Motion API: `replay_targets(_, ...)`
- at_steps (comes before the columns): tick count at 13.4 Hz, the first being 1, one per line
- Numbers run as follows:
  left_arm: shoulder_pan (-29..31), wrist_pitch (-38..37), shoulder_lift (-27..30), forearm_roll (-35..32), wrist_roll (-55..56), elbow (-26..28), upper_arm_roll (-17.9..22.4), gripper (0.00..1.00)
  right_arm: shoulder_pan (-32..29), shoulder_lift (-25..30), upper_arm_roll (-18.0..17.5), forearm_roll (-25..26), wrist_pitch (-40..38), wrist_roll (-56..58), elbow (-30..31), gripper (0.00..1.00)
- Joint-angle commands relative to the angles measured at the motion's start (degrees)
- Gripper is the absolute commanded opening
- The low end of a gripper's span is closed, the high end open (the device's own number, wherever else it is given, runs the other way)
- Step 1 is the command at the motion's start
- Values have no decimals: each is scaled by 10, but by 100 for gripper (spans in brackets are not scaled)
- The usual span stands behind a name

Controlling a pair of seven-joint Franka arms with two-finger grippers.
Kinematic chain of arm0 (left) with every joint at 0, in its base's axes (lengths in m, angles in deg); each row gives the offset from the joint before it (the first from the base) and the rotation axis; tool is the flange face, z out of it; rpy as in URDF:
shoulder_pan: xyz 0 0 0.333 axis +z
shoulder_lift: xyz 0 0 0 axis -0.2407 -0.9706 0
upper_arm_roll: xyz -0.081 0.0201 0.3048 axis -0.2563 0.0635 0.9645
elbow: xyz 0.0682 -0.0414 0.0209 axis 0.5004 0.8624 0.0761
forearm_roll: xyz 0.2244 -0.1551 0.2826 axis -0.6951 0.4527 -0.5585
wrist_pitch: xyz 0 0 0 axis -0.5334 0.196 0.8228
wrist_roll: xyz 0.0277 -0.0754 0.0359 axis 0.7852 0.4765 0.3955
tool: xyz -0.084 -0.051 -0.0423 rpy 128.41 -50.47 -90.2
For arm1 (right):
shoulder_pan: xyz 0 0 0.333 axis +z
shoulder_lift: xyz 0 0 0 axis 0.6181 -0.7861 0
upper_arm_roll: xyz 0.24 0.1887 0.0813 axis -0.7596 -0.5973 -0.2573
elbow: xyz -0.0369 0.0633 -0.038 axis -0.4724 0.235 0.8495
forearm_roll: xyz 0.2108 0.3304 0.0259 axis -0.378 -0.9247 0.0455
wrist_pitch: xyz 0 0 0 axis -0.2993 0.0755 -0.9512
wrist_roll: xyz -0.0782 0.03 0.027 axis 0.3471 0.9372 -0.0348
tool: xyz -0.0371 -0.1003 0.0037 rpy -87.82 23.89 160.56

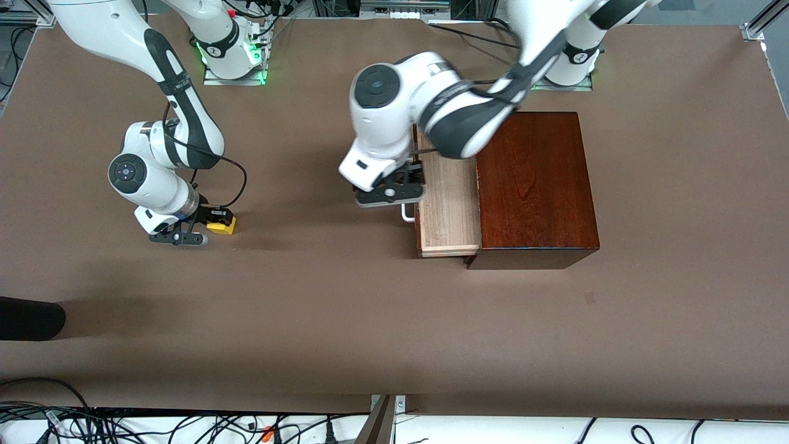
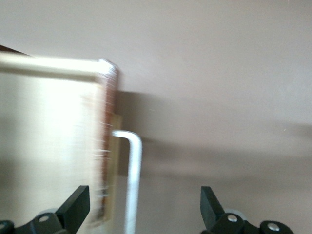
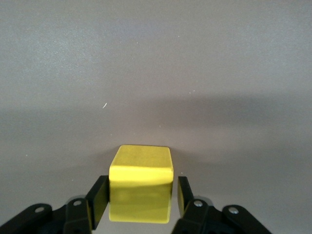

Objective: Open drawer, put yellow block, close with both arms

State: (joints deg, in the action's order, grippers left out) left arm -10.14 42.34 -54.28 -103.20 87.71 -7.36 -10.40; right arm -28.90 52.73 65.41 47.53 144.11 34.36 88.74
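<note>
The yellow block [image 1: 222, 227] sits on the brown table toward the right arm's end. My right gripper [image 1: 212, 223] is down around it. In the right wrist view the block [image 3: 141, 187] lies between the fingers [image 3: 99, 199]; one touches it, and a thin gap shows at the other. The drawer [image 1: 450, 197] is pulled out of the dark box [image 1: 536, 185], its pale tray empty. My left gripper [image 1: 397, 191] is over the drawer's white handle [image 1: 407, 214], wide open. In the left wrist view the handle [image 2: 133, 180] runs between the fingers [image 2: 78, 202], untouched, beside the drawer front [image 2: 108, 146].
A dark rounded object [image 1: 29, 318] lies at the table's edge at the right arm's end, nearer to the camera. Cables [image 1: 185, 427] run along the near edge, below the table. Bare brown table lies between the block and the drawer.
</note>
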Motion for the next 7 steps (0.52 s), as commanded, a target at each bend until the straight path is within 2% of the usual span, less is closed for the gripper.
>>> replay_targets(1, 110, -71, 108, 85, -103, 51, -14, 100, 0, 0, -2, -11, 10, -4, 5, 52)
replay_targets(3, 197, -89, 192, 132, -191, 111, -15, 100, 0, 0, -2, -11, 8, -3, 4, 42)
replay_targets(4, 231, -99, 223, 137, -226, 134, -14, 100, 0, 1, -2, -11, 6, -3, 4, 41)
replay_targets(7, 314, -144, 266, 157, -318, 147, -14, 100, 0, 1, -2, -11, 6, -3, 4, 41)
